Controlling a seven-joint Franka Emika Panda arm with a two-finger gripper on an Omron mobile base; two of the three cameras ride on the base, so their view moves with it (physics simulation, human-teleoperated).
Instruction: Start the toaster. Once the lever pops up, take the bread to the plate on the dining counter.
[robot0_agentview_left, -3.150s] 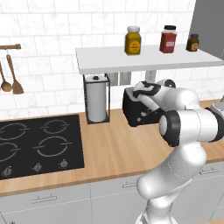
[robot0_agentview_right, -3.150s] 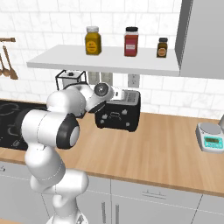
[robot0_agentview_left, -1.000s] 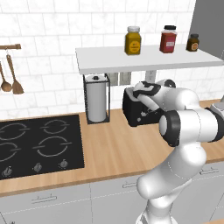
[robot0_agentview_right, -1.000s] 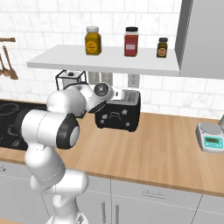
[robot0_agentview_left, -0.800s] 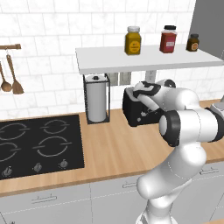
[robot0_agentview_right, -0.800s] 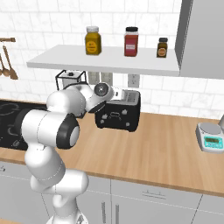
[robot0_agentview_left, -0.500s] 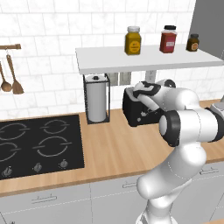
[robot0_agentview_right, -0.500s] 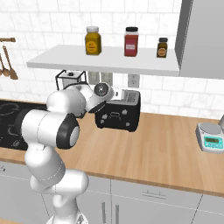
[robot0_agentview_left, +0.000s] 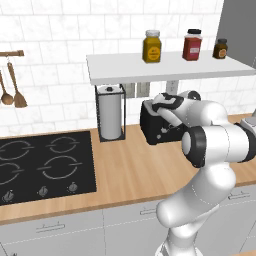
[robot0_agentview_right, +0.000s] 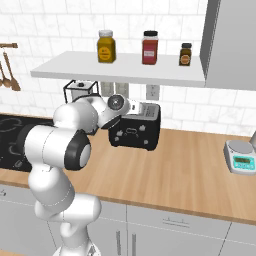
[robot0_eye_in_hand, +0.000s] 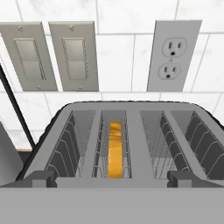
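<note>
Black toaster (robot0_agentview_left: 159, 126), one only, sits on the wood counter (robot0_agentview_left: 130, 170) by the wall under a shelf (robot0_agentview_right: 120, 68) bearing three jars. We count four slots running front to back in the hand view, one bread (robot0_eye_in_hand: 115, 148) slice upright, edge-on in the second. Our gripper (robot0_eye_in_hand: 112, 180) hangs above, jaws wide apart, empty.

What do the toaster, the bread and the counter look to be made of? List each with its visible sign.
Toaster: black shell with a smooth, faintly glossy look, perhaps plastic or painted metal; the slots hold thin grey wire racks, likely metal.
Bread: golden-tan strip seen edge-on in a slot, matte; its texture is too hidden to judge.
Counter: light wood by its warm tone and faint grain lines, satin finish.
</note>
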